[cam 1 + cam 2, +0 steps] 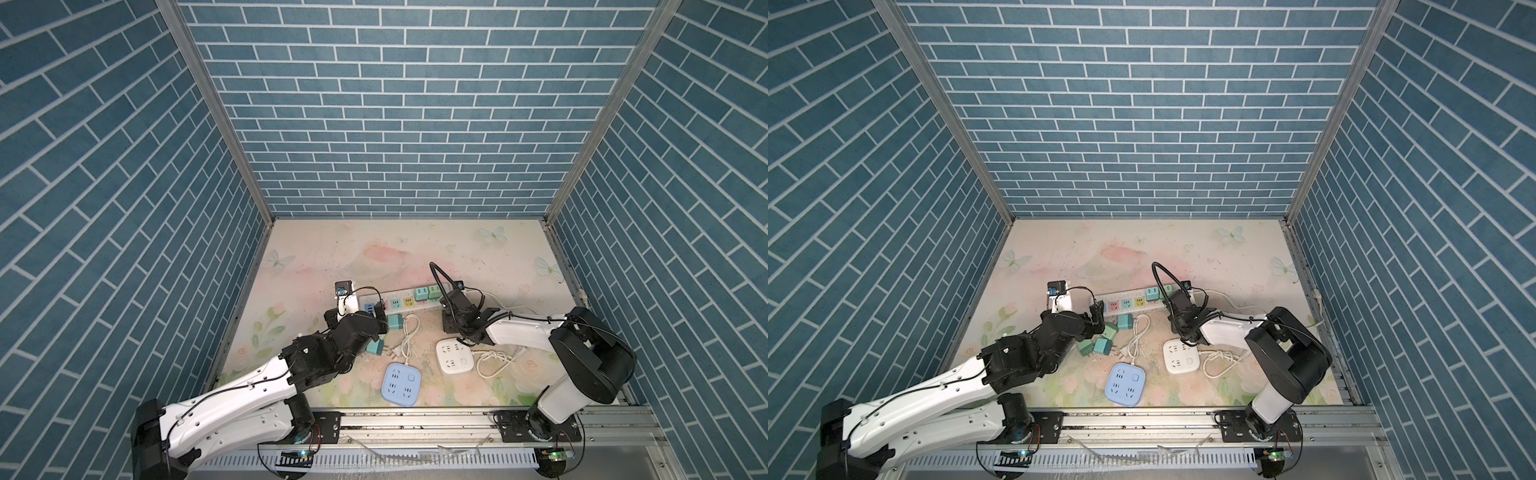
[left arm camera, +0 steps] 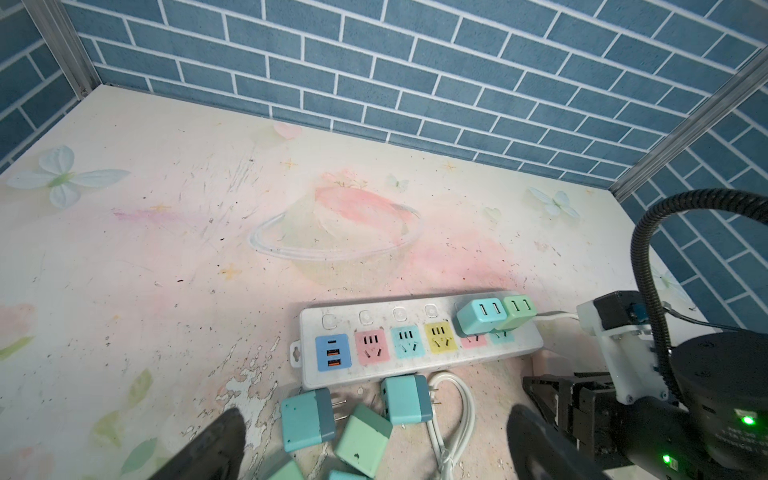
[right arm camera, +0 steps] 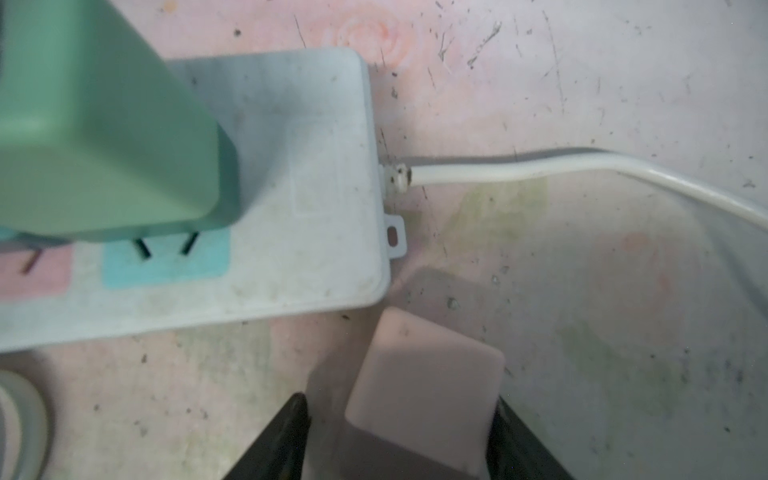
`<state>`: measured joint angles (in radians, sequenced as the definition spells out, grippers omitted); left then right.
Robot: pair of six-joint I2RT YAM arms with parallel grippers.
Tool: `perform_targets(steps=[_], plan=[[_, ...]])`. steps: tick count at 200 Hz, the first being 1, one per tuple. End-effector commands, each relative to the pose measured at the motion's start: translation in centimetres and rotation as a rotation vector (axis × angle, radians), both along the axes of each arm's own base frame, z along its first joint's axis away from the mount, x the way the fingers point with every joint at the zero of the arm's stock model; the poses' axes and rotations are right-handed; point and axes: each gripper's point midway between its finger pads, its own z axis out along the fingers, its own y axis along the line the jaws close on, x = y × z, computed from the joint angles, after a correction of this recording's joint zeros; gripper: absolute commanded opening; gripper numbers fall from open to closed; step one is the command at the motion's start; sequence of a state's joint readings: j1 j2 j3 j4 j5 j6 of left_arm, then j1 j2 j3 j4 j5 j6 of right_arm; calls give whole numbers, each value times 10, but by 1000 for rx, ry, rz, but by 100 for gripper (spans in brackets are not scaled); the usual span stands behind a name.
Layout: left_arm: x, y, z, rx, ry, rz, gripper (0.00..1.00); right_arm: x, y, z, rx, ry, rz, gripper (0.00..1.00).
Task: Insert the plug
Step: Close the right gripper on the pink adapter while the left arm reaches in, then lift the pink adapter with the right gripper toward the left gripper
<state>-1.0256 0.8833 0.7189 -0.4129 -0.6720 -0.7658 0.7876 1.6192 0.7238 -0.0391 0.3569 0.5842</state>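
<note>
A white power strip point(image 1: 409, 306) point(image 2: 419, 368) with coloured sockets lies across the middle of the table. A teal plug point(image 2: 482, 316) and a green plug point(image 2: 517, 309) point(image 3: 104, 124) stand in its right-hand sockets. My right gripper point(image 3: 399, 401) point(image 1: 449, 328) points down by the strip's cord end. It is open around a pink plug point(image 3: 424, 382) standing on the table; one finger touches it and a gap shows on the other side. My left gripper point(image 2: 374, 449) point(image 1: 356, 318) hangs wide open over several loose teal and green plugs point(image 2: 307, 419) near the strip's left end.
A coiled white cable point(image 1: 409, 338) lies beside the loose plugs. Nearer the front stand a blue square socket block point(image 1: 402, 382) and a white square socket block point(image 1: 455, 355) with its bundled cord point(image 1: 494, 361). The strip's cord point(image 3: 582, 164) runs off to the right. Brick-patterned walls enclose three sides.
</note>
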Motion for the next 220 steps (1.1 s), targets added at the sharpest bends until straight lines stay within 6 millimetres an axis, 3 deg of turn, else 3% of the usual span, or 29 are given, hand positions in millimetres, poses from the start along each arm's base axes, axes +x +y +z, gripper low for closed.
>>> perform_targets(steps=[1, 65, 149, 187, 220], plan=[[2, 3, -2, 31, 6, 14, 99, 3, 11, -4, 42, 13, -8, 64], [4, -2, -1, 31, 20, 14, 100, 3, 2, -8, -16, 14, -19, 52], [2, 12, 2, -24, 21, 93, 100, -3, -2, -10, -25, 24, 0, 38], [-1, 18, 8, -31, 41, 122, 100, -1, 0, 11, 21, -35, 16, 32], [-3, 11, 29, -5, 26, 34, 99, 6, 3, 45, 61, -134, 44, 26]])
